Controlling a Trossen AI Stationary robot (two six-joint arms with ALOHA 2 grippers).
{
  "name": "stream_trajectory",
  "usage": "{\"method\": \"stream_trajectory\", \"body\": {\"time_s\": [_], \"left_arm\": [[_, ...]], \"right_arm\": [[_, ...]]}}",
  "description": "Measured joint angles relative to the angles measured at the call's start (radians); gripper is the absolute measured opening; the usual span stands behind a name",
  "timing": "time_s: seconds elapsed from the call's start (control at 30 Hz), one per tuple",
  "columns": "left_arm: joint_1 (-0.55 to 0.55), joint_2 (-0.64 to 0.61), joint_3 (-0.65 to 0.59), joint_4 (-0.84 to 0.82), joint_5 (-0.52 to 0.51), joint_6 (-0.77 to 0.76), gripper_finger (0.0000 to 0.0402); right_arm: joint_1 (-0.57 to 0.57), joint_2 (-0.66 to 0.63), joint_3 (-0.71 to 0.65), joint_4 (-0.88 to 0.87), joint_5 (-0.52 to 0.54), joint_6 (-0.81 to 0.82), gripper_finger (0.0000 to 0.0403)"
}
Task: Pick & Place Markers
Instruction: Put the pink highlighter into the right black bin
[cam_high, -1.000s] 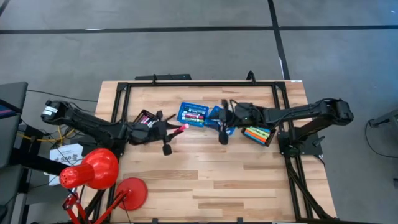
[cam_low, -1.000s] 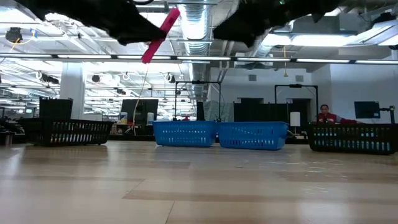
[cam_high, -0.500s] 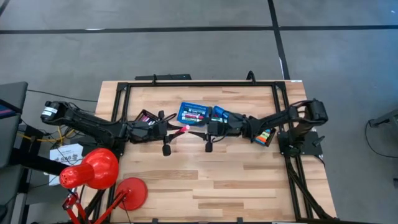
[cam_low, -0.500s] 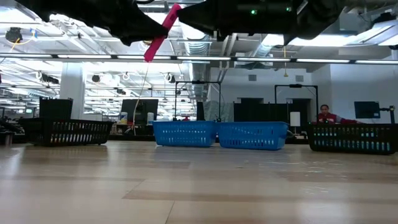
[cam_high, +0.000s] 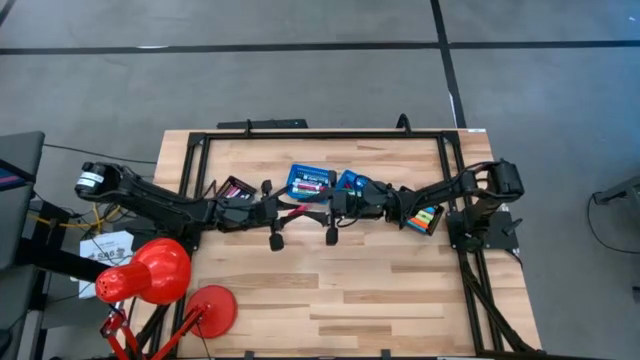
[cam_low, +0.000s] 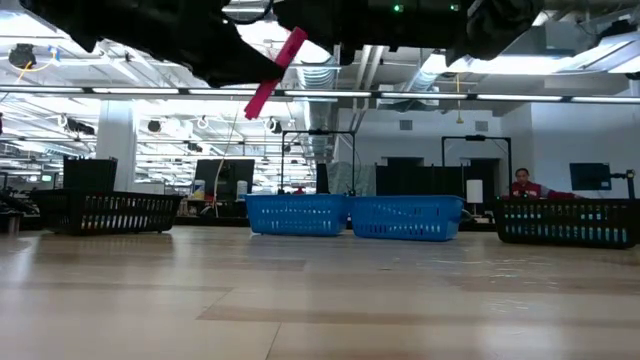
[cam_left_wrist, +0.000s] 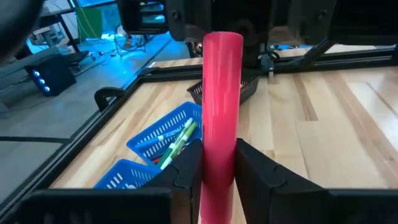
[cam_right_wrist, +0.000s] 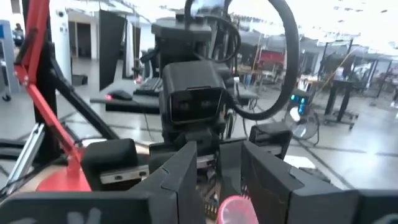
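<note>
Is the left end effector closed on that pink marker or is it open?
Closed on it. In the left wrist view the left end effector has both fingers pressed against the pink marker, held above the table.

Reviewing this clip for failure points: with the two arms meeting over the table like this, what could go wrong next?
The left gripper holds the pink marker around its middle, high above the table; a nudge could tilt it or make it drop. The right gripper faces it closely, fingers parted around the marker's tip, so a misaligned approach might knock it loose or bump the left fingers.
</note>
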Motion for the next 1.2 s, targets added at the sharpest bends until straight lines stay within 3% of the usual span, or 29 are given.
{"method": "stream_trajectory", "body": {"time_s": [0.67,1.0,1.2], "left_arm": [[-0.023,-0.021,0.001,0.039,-0.011,0.033,0.0075],[-0.023,-0.021,0.001,0.039,-0.011,0.037,0.0076],[-0.023,-0.021,0.001,0.039,-0.011,0.030,0.0078]], "right_arm": [[-0.008,0.000,0.000,-0.067,0.006,-0.016,0.0114],[-0.007,0.000,0.000,-0.067,0.004,-0.013,0.0058],[-0.006,0.000,0.000,-0.066,0.005,0.015,0.0075]]}}
